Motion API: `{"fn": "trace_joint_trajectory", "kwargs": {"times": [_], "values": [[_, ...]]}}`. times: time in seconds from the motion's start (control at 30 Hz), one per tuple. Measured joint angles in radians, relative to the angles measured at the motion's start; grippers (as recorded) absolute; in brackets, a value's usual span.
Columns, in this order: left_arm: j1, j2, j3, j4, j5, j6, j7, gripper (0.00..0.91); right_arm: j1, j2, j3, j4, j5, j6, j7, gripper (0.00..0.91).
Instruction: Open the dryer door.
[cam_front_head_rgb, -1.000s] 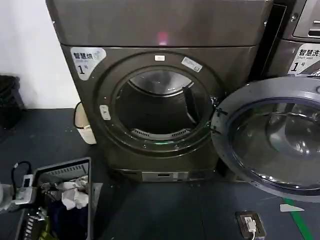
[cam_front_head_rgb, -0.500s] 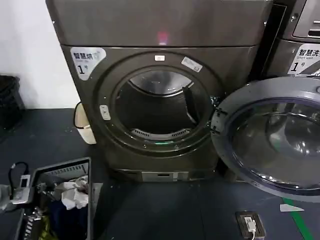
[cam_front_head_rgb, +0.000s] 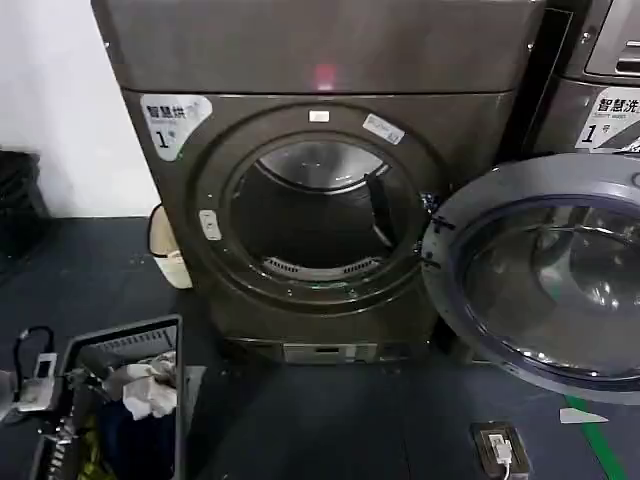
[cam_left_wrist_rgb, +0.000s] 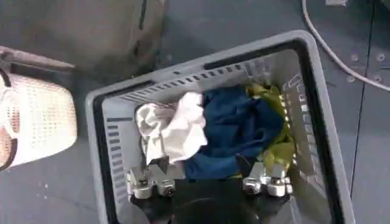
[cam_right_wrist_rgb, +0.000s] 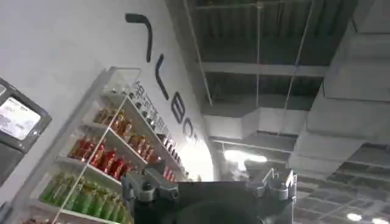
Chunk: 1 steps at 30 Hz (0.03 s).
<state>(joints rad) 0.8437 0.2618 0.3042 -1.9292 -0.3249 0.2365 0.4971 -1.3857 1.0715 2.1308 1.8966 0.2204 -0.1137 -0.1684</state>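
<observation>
A: One dryer dead ahead, its door swung wide to the right, drum in plain sight.

B: And lower left?

A: Grey basket on the floor, white cloth beside a blue one. Left gripper hangs right over them, fingers spread apart, holding nothing. Right gripper points up at the ceiling, fingers apart too.

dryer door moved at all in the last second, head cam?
No. The dryer door hangs swung wide open to the right of the drum opening, with its hinge edge at the same spot on the dryer front as before.
</observation>
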Motion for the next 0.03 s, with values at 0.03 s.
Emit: {"fn": "trace_joint_trajectory", "kwargs": {"times": [0.03], "values": [[0.000, 0.003, 0.000, 0.000, 0.003, 0.000, 0.004, 0.907, 0.000, 0.000, 0.002, -0.003, -0.001, 0.002, 0.000, 0.907]]}}
